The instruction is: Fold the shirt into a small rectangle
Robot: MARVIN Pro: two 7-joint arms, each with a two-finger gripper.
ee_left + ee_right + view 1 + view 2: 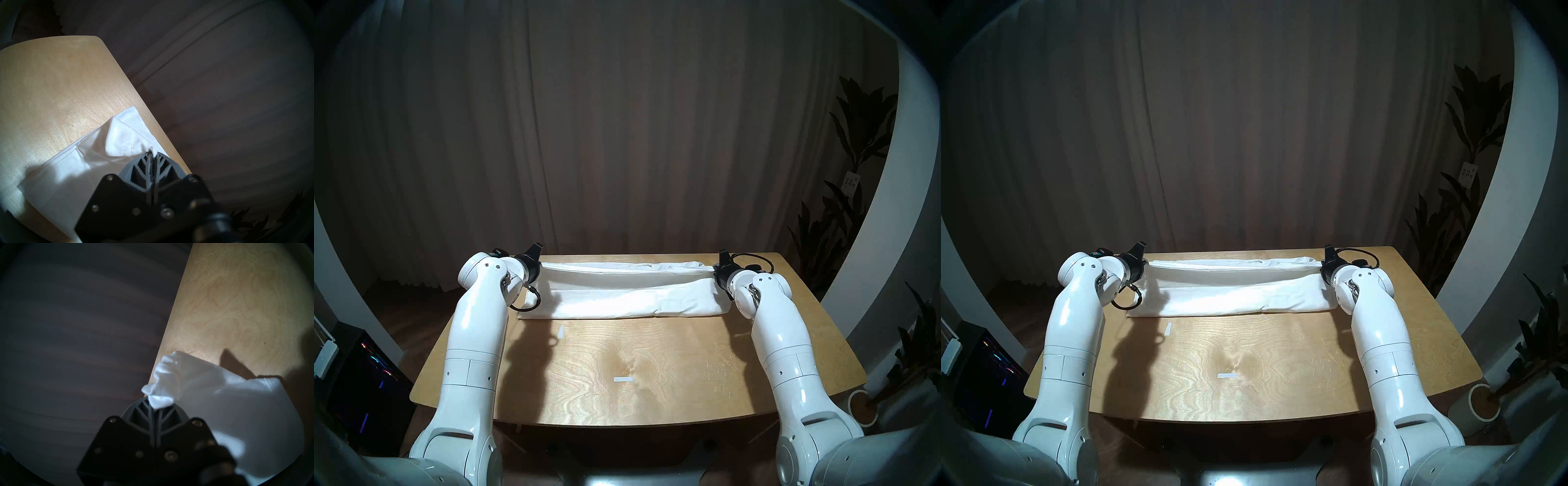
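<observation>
The white shirt [626,292] lies as a long band across the far half of the wooden table [636,366]; it also shows in the other head view [1236,288]. No red letters, collar or label show. My left gripper [542,268] is shut on the shirt's far left edge, with a hemmed corner [125,135] pinched between the fingers [144,162]. My right gripper [714,268] is shut on a bunched fold [163,387] at the far right end. The far edge is lifted slightly and stretched between both grippers.
Two small white tape marks [623,379] [560,331] sit on the table's near half. The table's far edge [153,122] runs close behind the shirt. A curtain [619,135] hangs behind, potted plants [857,169] stand at right, and a dark computer case [358,376] at left.
</observation>
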